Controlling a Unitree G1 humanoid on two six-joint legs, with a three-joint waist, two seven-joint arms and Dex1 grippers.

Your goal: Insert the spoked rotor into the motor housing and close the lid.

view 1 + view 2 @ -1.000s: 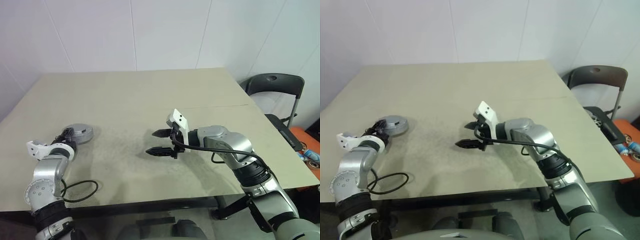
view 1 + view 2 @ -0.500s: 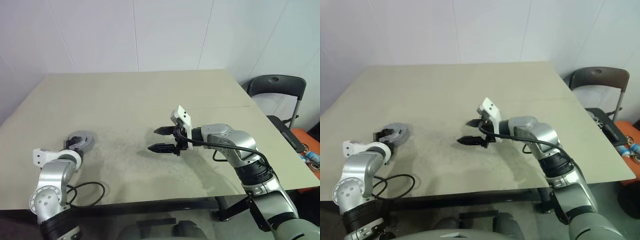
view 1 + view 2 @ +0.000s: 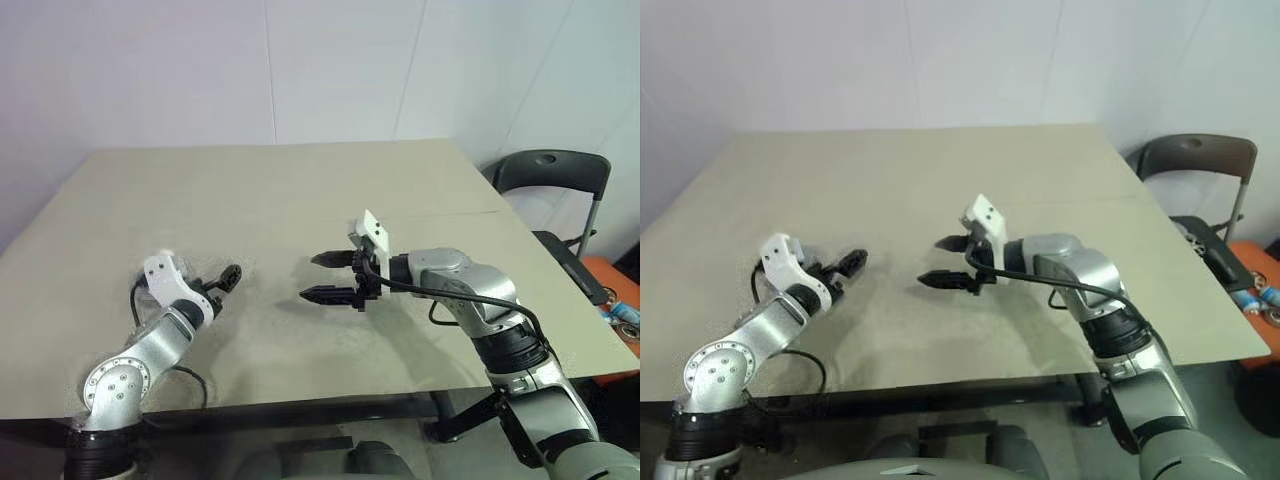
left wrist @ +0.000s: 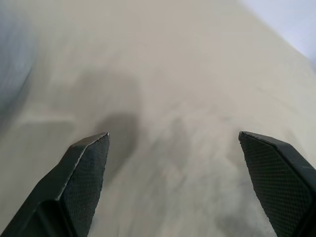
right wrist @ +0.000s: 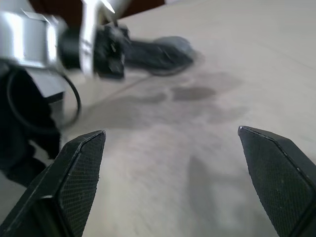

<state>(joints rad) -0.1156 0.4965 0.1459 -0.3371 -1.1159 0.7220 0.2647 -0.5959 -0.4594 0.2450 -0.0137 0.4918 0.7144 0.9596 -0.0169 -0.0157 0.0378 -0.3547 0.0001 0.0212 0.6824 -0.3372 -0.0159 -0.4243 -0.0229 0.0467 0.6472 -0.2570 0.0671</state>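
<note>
Of the grey notched metal lid and the round copper-wound motor housing, I cannot tell the place. The left arm crosses the near left part of the beige rectangular table (image 3: 300,180), and the wrist views give nothing surer than a blurred dark grey shape (image 5: 170,49) low over the table top, just past the left arm's black wrist. It may be a disc or a finger.

The left gripper (image 3: 850,262) hangs just above the table's near left part and points toward the table's middle. Its two black fingers (image 4: 84,168) stand wide apart with nothing but bare table between them.

The right gripper (image 3: 310,277) hovers over the middle of the table's near half and points across toward the left gripper, with a clear gap of table top between the two. Its jaws are also spread wide and carry nothing; a white block sits on its wrist.

A thin black cable (image 3: 805,365) loops at the table's near left edge, beside the left arm. Off the table's far right corner stands a dark folding chair (image 3: 545,170) — a white wall rises behind the table's far edge.
</note>
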